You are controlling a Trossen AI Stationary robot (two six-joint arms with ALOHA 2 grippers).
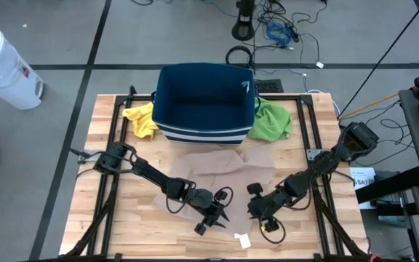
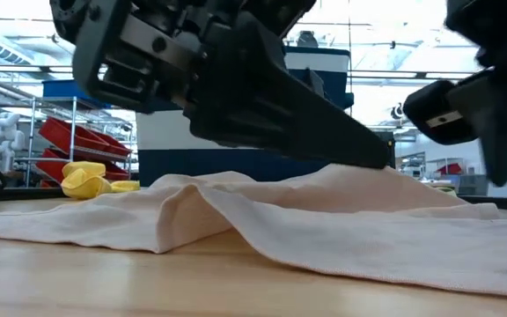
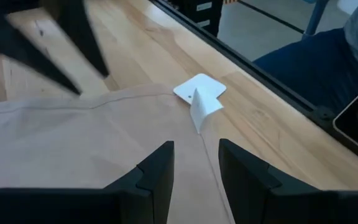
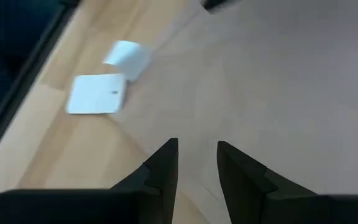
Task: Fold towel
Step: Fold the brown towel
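Fingers of both the left gripper (image 1: 211, 218) and right gripper (image 1: 262, 211) stand slightly parted over the towel (image 1: 217, 171), gripping nothing. It lies rumpled and unfolded toward six o'clock of the bin (image 1: 204, 102); every fold looks still to come.

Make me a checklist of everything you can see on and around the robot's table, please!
Surface: wooden table, black frame.
Job's things: beige towel lying rumpled, white tag at its near corner.
Clutter: blue bin at the back; yellow cloth to its left, green cloth to its right.
Grippers: left gripper and right gripper low over the towel's near edge, fingers slightly apart, holding nothing.
Cables: tangle on floor beyond the table.
Surroundings: white container on floor.
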